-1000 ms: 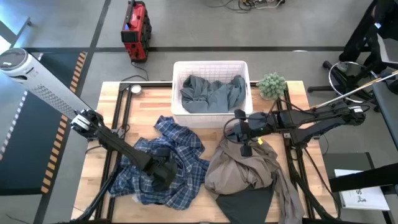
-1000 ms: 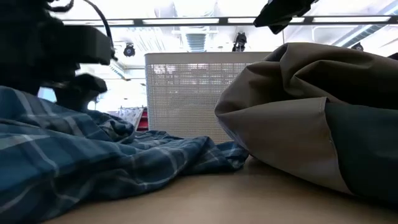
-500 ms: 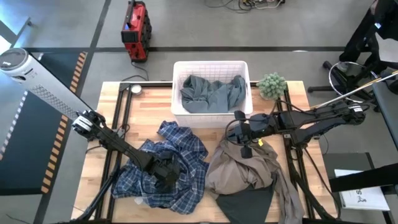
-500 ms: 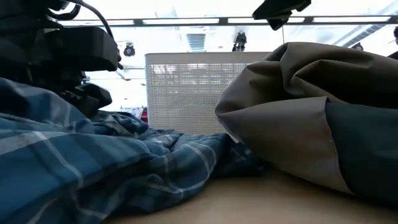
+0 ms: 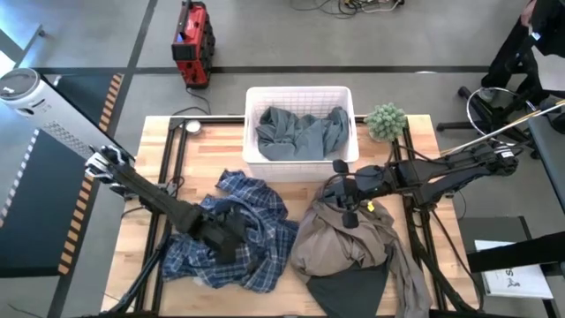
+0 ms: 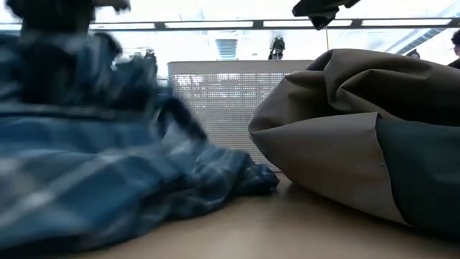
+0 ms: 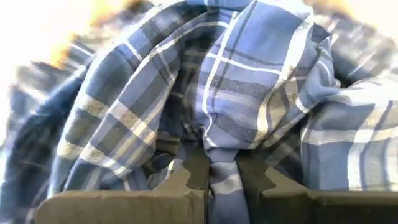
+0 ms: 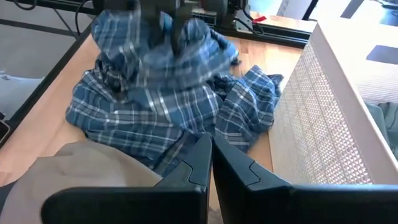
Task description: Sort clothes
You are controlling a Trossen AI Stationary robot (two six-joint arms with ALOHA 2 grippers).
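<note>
The blue-white plaid shirt [image 5: 258, 201] lies bunched on the table's left half, its middle raised under my left gripper [image 5: 231, 233], which is shut on it. In the low view the shirt [image 6: 86, 165] rises in a blurred heap. My right gripper [image 5: 346, 212] hovers shut above the taupe garment [image 5: 349, 246], touching nothing; its fingers [image 8: 211, 158] point toward the plaid shirt [image 8: 155, 99]. A dark grey-green tee [image 5: 349, 296] lies under the taupe garment's near edge. A grey-blue shirt [image 5: 300, 132] lies in the white bin [image 5: 252, 99]. My left gripper pinches a gathered fold of the plaid shirt [image 7: 221, 167] between its two fingers, near the shirt's middle. The fingers come slanting down from the table's left. The cloth is drawn up into a peak at the fingers, while its outer edges [image 5: 190, 265] lie on the table.
The white bin stands at the table's far middle, with a small green plant [image 5: 386, 120] to its right. A red device [image 5: 192, 42] sits on the floor beyond the table. Bare wood [image 5: 207, 146] shows at the far left.
My left gripper has shut on the plaid shirt and risen, drawing the shirt's middle up into a heap. The shirt's spread edges have pulled inward but stay on the table. My right gripper has stayed in place, shut.
</note>
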